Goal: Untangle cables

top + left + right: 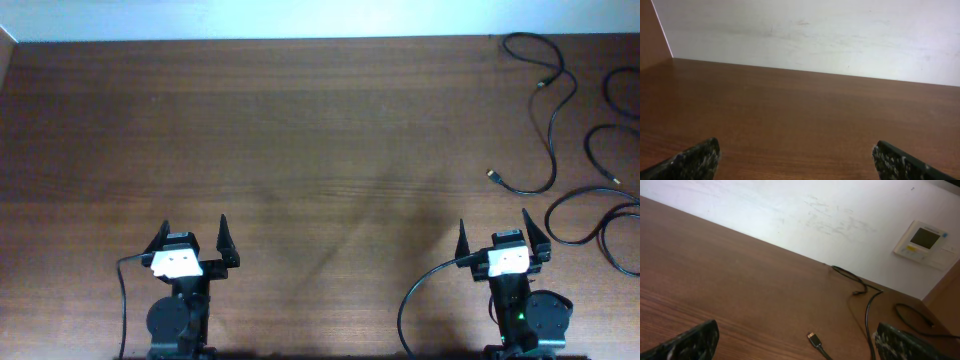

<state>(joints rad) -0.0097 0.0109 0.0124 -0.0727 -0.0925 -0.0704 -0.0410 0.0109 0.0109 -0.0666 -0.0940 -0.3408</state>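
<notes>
Both arms sit parked at the near edge of the table (320,150), likely a rest pose; the left claw (193,228) and right claw (494,225) are released wide and grasp nothing. The cables (550,140) lie at the far right corner, well apart from the left claw but near the right one, as loose strands rather than one knot, though some run off frame; a plug (812,339) rests ahead of the right claw. The table is dark brown wood grain; a pale scuffed wall (815,35) behind it carries a small panel (922,240).
</notes>
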